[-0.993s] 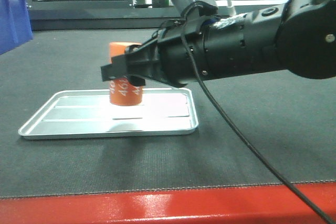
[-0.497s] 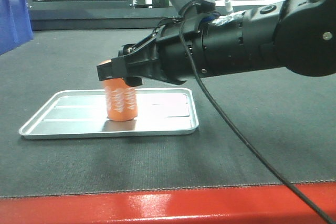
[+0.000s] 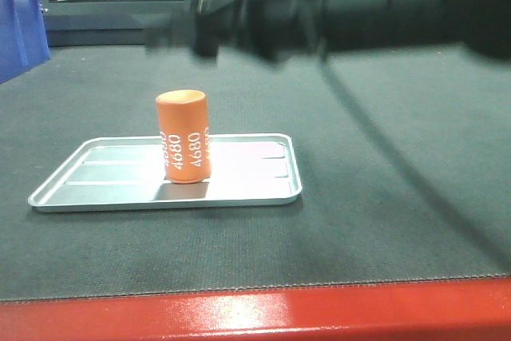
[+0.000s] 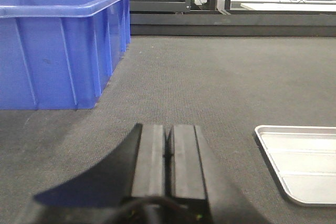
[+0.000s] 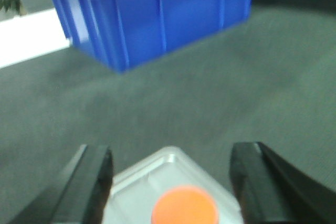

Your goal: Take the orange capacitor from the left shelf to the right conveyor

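One capacitor [image 3: 184, 137] stands upright near the one tray's [image 3: 255, 185] middle, with roomy conveyor [image 3: 383, 197] all round. The right gripper [image 5: 170, 179] hangs above, jaws spread wide. The left gripper's [image 4: 168, 150] jaws are pressed together, holding nothing.

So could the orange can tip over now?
Maybe. The orange capacitor stands free on the silver tray, tall for its base, so a bump could topple it. The right end effector hangs open above it and looks motion-blurred; a dip or sideways swing could clip its top. The tray only rests on the conveyor, so a jolt might slide both.
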Robot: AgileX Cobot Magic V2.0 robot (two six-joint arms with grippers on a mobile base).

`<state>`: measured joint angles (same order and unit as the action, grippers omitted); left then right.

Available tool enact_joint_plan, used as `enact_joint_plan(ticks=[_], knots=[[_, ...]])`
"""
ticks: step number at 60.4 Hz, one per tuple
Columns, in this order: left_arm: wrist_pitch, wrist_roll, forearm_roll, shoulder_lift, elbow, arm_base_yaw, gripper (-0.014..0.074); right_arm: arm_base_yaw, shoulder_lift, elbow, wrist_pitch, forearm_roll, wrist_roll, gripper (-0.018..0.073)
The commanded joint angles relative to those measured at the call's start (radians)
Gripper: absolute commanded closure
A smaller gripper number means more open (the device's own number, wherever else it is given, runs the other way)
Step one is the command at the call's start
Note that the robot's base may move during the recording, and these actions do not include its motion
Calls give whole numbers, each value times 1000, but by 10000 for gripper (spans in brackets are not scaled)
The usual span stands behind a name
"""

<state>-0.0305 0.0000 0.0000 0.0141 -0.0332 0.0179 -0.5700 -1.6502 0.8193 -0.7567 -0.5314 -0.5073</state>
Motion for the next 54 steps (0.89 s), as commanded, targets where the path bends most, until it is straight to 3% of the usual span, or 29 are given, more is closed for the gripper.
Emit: enact_joint_plan(ticks=[1,8,10,15,45,54], knots=[[84,0,-6,-6,8,-1,701,9,136,31,-21,12,11,137],[84,0,-6,-6,8,-1,701,9,265,31,98,12,11,475],[84,0,-6,-6,8,-1,701,9,301,31,125,12,10,526],[84,0,-6,-6,8,-1,701,9,379,31,166,12,10,473],[84,0,-6,-6,8,-1,701,12,474,31,117,14,11,482],[84,0,-6,-6,8,-1,701,63,529,31,264,15,11,505]])
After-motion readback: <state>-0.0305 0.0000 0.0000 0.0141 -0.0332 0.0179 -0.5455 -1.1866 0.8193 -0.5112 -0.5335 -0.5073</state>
